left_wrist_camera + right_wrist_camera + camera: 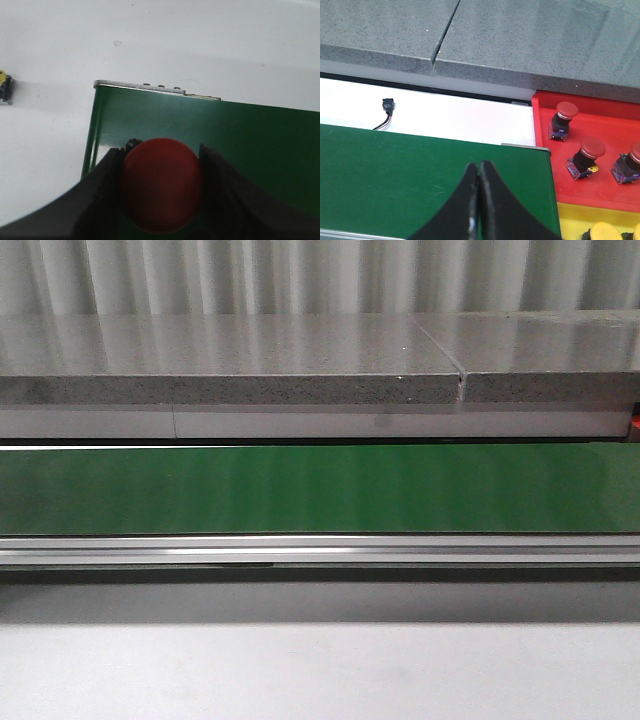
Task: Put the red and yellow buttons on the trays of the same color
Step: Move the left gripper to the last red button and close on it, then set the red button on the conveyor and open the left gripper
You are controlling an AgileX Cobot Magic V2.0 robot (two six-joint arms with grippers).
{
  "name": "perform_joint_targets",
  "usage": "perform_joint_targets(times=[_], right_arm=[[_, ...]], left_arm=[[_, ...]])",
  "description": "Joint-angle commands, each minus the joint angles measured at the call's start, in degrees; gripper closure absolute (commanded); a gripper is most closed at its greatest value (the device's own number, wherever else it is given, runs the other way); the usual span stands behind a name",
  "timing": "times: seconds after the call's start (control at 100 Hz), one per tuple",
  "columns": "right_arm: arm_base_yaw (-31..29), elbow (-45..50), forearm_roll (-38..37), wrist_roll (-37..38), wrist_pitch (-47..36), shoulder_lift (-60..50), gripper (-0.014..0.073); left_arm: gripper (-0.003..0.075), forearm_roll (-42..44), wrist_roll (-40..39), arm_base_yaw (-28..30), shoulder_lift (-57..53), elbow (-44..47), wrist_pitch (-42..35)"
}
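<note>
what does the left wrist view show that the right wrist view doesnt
Only the left wrist view shows the left gripper shut on a red button, plus a small yellow part lying on the white table. Only the right wrist view shows the shut, empty right gripper, the red tray holding red buttons, yellow buttons and a cable plug. Both show the green belt.

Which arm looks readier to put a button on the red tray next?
Left: its gripper is already shut on a red button over the green belt. The right gripper is closed and empty, though it hangs near the red tray.
</note>
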Motion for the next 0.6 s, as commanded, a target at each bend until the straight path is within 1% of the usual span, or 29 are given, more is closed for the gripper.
perform_joint_targets(times=[0.0,0.49,0.52,0.59], right_arm=[[0.02,-1.41,0.22,-0.24,-4.27,-0.24,0.0662],[0.02,-1.41,0.22,-0.24,-4.27,-0.24,0.0662],[0.02,-1.41,0.22,-0.24,-4.27,-0.24,0.0662],[0.02,-1.41,0.22,-0.24,-4.27,-0.24,0.0662]], left_arm=[[0.074,-1.7,0.13,-0.44,-1.16,-1.45,-3.73],[0.0737,-2.16,0.13,-0.44,1.96,-1.45,-2.69],[0.073,-2.16,0.13,-0.44,1.96,-1.45,-2.49],[0.0678,-2.16,0.13,-0.44,1.96,-1.45,-1.51]])
